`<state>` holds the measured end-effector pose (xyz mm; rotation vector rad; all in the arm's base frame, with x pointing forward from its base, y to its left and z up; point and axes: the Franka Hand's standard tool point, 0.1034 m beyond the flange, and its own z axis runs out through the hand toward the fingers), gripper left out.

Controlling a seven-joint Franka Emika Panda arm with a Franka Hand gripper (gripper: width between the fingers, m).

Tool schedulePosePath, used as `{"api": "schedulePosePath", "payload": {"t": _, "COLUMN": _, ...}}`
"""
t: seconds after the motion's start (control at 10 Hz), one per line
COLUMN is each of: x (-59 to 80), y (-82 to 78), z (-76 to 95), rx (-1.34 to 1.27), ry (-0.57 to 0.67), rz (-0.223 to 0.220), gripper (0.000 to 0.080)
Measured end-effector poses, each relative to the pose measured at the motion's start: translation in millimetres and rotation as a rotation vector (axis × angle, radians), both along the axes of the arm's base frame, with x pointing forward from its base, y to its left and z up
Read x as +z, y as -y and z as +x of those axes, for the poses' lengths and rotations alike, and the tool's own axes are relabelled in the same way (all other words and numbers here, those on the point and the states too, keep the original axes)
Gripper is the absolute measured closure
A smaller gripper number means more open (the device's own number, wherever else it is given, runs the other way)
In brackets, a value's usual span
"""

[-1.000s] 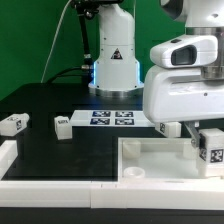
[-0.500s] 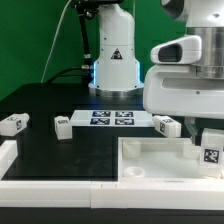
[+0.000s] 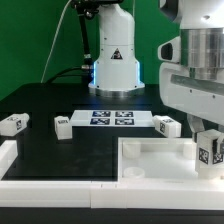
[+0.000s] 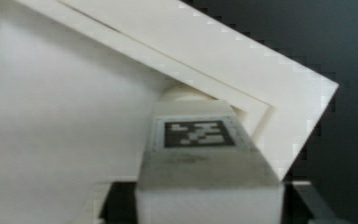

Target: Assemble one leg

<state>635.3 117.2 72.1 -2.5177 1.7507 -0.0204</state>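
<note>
While the arm looms over the 3 o'clock side of the exterior view, the hand (image 3: pixel 210 140) sits low over the white tray-like tabletop (image 3: pixel 150 160), and between its fingers is a leg (image 3: pixel 209 150), a stubby white block showing a black-and-white tag on its front face. The hand is pinching that leg: the wrist view has the leg (image 4: pixel 201 150) dead centre between two dark fingers (image 4: pixel 119 200), tag facing the lens, its far end pushed right up into the tabletop's corner (image 4: pixel 282 95), where the raised white rim comes to a point. Whether the leg actually touches the tray floor, I cannot tell from either view.

Over on the black bench (image 3: pixel 60 100), more legs lie loose. One second leg (image 3: pixel 12 124) is out at 9 o'clock in the exterior view, near the edge. A third leg (image 3: pixel 62 126) lies just toward 3 o'clock from it, near the marker board (image 3: pixel 110 118), which lies flat at the centre with its four dark tags. A fourth leg (image 3: pixel 167 125) lies at the board's 3 o'clock end, just beside the tabletop's far rim and clear of the arm's white body. At 12 o'clock stands the robot's base (image 3: pixel 112 60) against the green backdrop.
</note>
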Motion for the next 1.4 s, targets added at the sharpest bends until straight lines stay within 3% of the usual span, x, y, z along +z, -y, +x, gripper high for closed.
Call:
{"api": "schedulePosePath", "payload": {"t": 0.2, "x": 0.0, "y": -0.2, "z": 0.1, "rx": 0.049, "ry": 0.004, "rz": -0.003, "gripper": 0.0509}}
{"api": "schedulePosePath", "payload": {"t": 0.4, "x": -0.1, "y": -3.4, "z": -0.6, "rx": 0.127, "ry": 0.007, "rz": -0.006, "gripper": 0.0194}}
{"api": "schedulePosePath", "payload": {"t": 0.5, "x": 0.0, "y": -4.6, "z": -0.3, "rx": 0.280, "ry": 0.019, "rz": -0.015, "gripper": 0.0164}}
{"api": "schedulePosePath", "payload": {"t": 0.9, "x": 1.1, "y": -10.3, "z": -0.7, "rx": 0.713, "ry": 0.038, "rz": -0.046, "gripper": 0.0151}}
{"api": "schedulePosePath", "payload": {"t": 1.4, "x": 1.4, "y": -5.6, "z": 0.1, "rx": 1.316, "ry": 0.056, "rz": -0.090, "gripper": 0.0151}}
